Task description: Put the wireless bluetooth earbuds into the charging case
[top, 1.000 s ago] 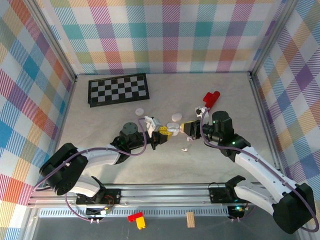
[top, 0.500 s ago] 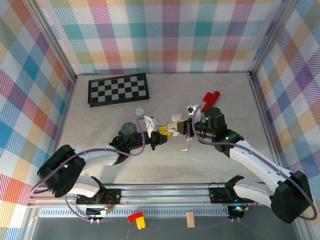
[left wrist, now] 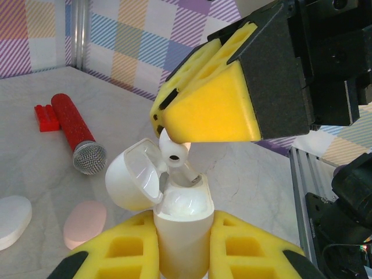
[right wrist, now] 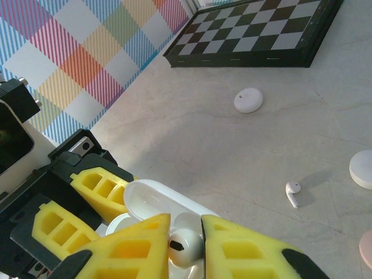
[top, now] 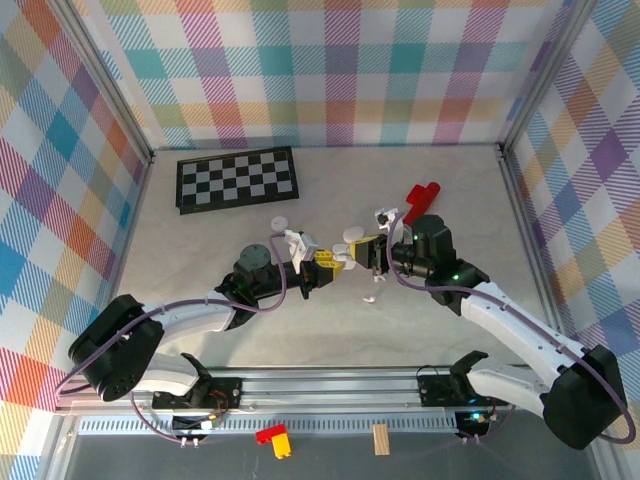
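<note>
Seating: right pincer [right wrist: 186,229] clenched on one earbud [right wrist: 185,249], stem at the socket of the open charging case [left wrist: 181,212] — judged not yet bedded.
Case hold: left pincer [left wrist: 183,256] clamped around it.
Remaining: second earbud [right wrist: 292,194] on desk [right wrist: 232,139], near right pincer.

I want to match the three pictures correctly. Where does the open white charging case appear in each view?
Top external: open white charging case near the picture's centre.
Left wrist: bottom centre, lid swung left.
Right wrist: bottom, left of centre.
Shared landmark: the white pebble-shaped case just beyond it, at the left wrist view's bottom-left corner and the right wrist view's right edge.
</note>
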Available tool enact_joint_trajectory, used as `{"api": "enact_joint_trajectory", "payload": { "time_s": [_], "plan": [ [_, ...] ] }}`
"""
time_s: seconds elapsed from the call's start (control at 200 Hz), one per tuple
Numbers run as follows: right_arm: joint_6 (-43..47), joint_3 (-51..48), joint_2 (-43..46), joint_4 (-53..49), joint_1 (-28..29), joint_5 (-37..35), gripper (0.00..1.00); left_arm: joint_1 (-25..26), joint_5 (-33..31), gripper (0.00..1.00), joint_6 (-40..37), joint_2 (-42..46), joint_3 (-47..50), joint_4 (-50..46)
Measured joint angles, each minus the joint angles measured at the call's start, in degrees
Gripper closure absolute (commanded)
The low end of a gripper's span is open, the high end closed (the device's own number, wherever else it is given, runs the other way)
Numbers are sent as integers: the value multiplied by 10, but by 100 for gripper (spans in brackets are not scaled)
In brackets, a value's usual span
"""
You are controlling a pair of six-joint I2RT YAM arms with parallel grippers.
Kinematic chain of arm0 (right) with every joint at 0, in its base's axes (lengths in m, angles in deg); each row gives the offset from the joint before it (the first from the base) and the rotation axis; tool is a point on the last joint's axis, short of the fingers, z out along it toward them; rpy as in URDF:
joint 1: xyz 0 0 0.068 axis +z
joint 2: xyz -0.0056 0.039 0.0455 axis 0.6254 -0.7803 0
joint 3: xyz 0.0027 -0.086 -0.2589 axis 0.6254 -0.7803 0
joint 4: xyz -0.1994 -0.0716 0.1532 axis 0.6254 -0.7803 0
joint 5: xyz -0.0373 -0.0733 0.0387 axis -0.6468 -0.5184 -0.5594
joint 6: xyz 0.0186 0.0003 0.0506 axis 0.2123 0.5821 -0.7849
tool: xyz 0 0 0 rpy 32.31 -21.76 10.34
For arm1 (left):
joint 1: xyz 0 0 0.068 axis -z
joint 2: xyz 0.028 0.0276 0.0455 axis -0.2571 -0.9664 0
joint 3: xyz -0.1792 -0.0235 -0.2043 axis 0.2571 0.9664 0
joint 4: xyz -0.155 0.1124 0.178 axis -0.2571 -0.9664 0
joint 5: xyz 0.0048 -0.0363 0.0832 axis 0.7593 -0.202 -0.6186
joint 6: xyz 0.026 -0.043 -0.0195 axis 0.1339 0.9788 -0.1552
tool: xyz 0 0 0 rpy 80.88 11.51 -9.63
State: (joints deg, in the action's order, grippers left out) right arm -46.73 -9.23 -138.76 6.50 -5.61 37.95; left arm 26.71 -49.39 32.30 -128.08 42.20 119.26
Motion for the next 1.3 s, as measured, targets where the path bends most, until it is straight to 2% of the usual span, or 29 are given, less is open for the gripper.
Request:
{"api": "enact_joint_trajectory", "payload": {
  "time_s": [0.315, 0.425, 0.52, 0.675, 0.86, 0.975, 1.085, 1.215, 1.3],
  "plan": [
    [0, -21, 3, 9, 0, 19, 80, 0, -2, 91, 13, 3, 0, 0],
    [0, -24, 3, 17, 0, 24, 77, 0, -4, 91, 16, 7, 0, 0],
    [-2, -25, 3, 21, 0, 25, 63, 0, -4, 91, 16, 10, 0, -1],
    [-5, -26, 18, 19, 3, 10, 47, 0, -8, 91, 16, 12, 0, 0],
    [-30, -34, 58, 20, 0, -43, 32, 0, -22, 91, -5, 40, 3, -9],
    [-48, -56, 72, 19, -24, -73, 32, 0, -33, 91, -19, 68, 14, -21],
    [-73, -62, 43, -2, -62, -99, 32, 0, -39, 91, -32, 94, 29, -38],
    [-87, -41, -48, -63, -83, -135, 37, 0, -43, 90, -44, 141, 56, -60],
    [-85, -7, -129, -111, -83, -145, 37, 0, -44, 90, -51, 176, 69, -73]
  ]
}}
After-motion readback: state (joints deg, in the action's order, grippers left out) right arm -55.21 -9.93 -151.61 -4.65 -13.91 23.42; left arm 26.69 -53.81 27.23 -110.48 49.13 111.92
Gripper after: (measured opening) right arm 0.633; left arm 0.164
